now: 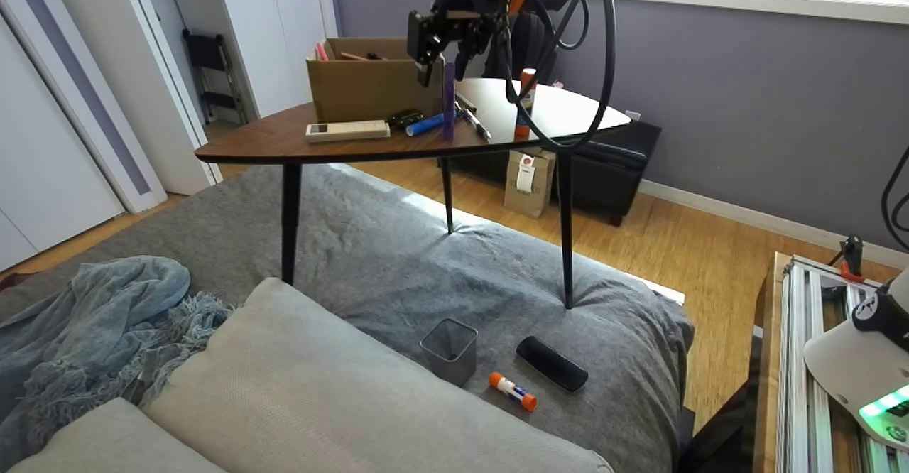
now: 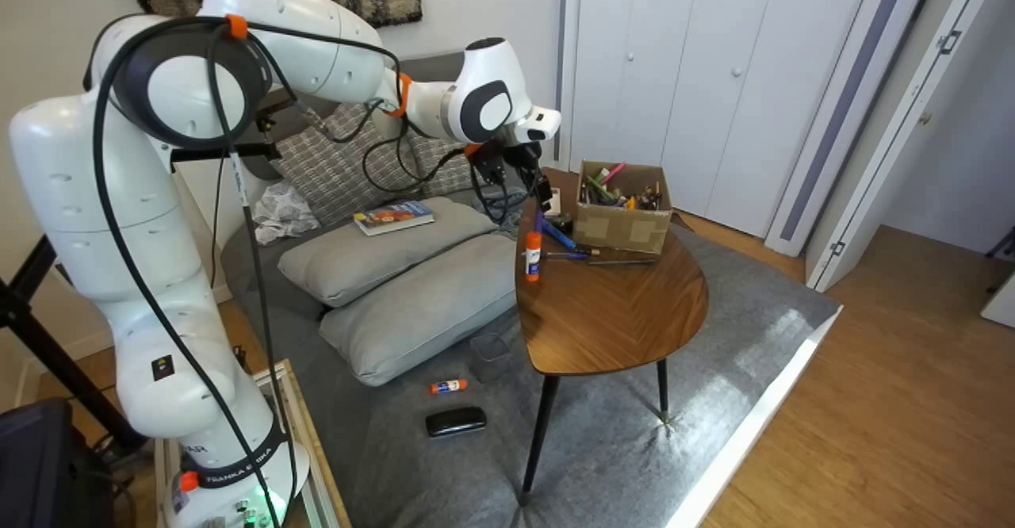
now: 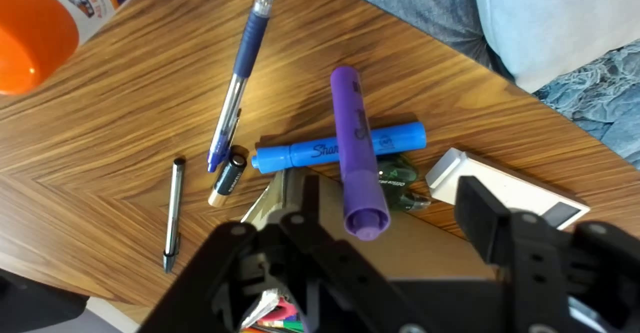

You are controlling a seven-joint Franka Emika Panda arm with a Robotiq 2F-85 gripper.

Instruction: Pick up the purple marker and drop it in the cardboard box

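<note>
The purple marker (image 1: 449,104) stands upright on the wooden table, and its upper end points at the camera in the wrist view (image 3: 357,148). It is partly hidden in an exterior view (image 2: 539,220). My gripper (image 1: 442,77) is open and points down over the marker. In the wrist view the gripper (image 3: 390,193) has the marker's top between its fingers, nearer the left finger, with gaps on both sides. The brown cardboard box (image 1: 376,91) stands on the table beside the marker. Pens and other items show inside the box (image 2: 622,228) in an exterior view.
A blue marker (image 3: 312,153) lies close by the purple one. A correction tape (image 3: 397,175), a white device (image 3: 510,188), a pen (image 3: 245,58), a thin silver pen (image 3: 173,213) and a battery (image 3: 228,179) lie around. A glue stick (image 2: 532,257) stands upright near the table edge.
</note>
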